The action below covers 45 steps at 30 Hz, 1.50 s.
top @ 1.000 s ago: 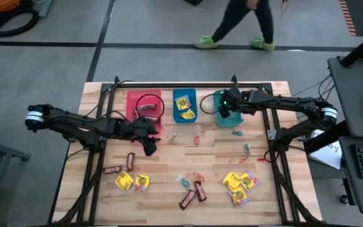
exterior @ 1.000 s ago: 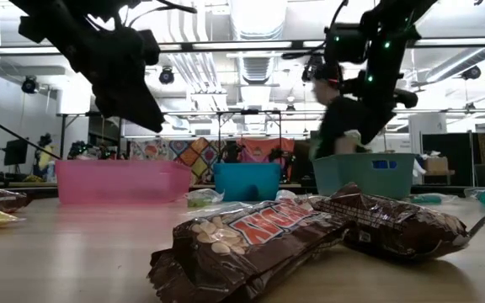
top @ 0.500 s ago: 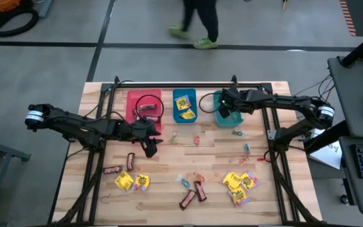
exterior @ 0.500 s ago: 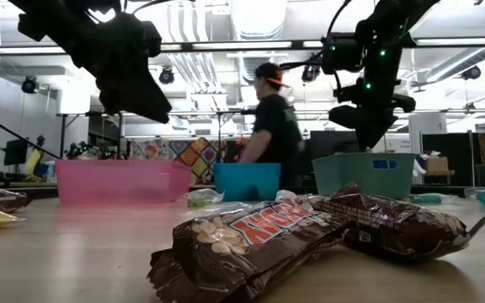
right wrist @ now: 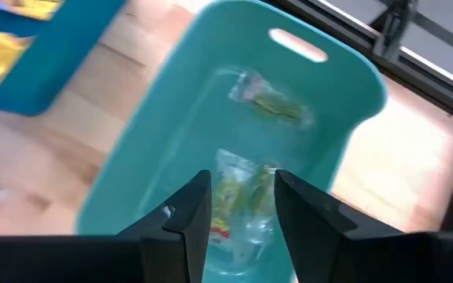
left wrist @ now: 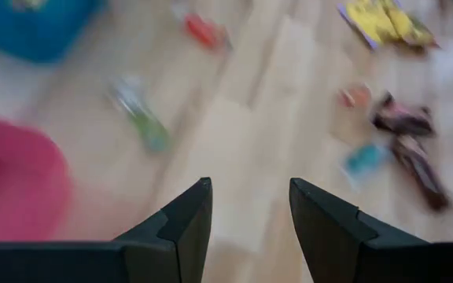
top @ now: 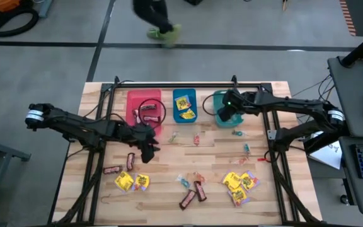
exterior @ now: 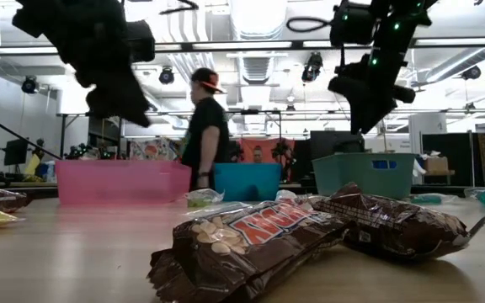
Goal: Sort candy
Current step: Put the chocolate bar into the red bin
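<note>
Wooden planks make up the desk point(top: 169, 176), with three bins lined along its far edge: a red bin point(top: 133, 104), a blue bin point(top: 184, 106) and a teal bin point(top: 221, 101). Sorting looks partly done, to judge by how things lie. The red bin holds brown bars point(top: 147, 108), the blue bin holds yellow packets point(top: 186, 115), and the teal bin, seen from the right wrist, holds a few clear twist-wrapped sweets point(right wrist: 270, 101).

Most of the candy is left on the planks: brown bars point(top: 193, 194) near the front, yellow packets point(top: 239, 183) front right and another pair point(top: 132, 182) front left, plus small twist pieces point(top: 246, 149) scattered mid-desk.

The left end effector point(top: 149, 150) hangs above the desk in front of the red bin, fingers parted and holding nothing (a brown bar point(top: 130, 161) lies just beside it). The right end effector point(top: 224, 115) hovers over the teal bin, fingers apart and empty as well.

On labels: the big brown wrapper point(exterior: 255, 236) in the low view carries red lettering, too partial to read with confidence. A person point(exterior: 202, 126) walks past beyond the desk.
</note>
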Tool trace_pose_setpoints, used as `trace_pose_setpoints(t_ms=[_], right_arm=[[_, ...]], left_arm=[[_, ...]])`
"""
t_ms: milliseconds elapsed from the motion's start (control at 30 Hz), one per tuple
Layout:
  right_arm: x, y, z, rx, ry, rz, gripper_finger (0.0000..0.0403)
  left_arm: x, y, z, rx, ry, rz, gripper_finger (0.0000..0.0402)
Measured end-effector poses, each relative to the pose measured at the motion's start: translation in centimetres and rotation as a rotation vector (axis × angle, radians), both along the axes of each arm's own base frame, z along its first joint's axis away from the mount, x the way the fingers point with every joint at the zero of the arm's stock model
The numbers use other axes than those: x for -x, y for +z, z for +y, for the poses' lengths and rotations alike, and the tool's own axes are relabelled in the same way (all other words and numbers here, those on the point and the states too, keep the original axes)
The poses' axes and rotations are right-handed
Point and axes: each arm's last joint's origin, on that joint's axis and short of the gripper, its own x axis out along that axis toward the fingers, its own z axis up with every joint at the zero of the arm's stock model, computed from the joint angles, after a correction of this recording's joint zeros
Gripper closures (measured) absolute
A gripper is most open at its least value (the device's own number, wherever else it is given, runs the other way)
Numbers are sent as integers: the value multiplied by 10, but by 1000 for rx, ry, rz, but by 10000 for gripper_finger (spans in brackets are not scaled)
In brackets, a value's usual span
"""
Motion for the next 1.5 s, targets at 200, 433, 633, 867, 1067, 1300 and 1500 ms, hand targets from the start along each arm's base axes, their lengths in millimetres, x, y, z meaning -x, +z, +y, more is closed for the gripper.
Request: trace_pose_setpoints(t_ms=[200, 433, 633, 867, 1067, 1300, 1500], right_arm=[[-6, 4, 14, 12, 63, -35, 270], [-12, 6, 21, 29, 100, -78, 271], [-13, 6, 21, 33, 107, -78, 275], [-13, 6, 21, 37, 105, -79, 273], [-13, 6, 21, 38, 105, -80, 277], [-13, 6, 21, 37, 104, -80, 274], [-13, 6, 21, 37, 104, -82, 281]], left_arm=[[15, 0, -9, 146, 51, 243, 247], [35, -3, -22, 200, 216, 455, 247], [47, -15, -33, 214, 378, 616, 247], [39, -30, -37, 150, 453, 665, 247], [32, -50, -39, 81, 449, 759, 247], [26, -71, -41, 11, 441, 856, 247], [24, -77, -42, -5, 439, 879, 252]])
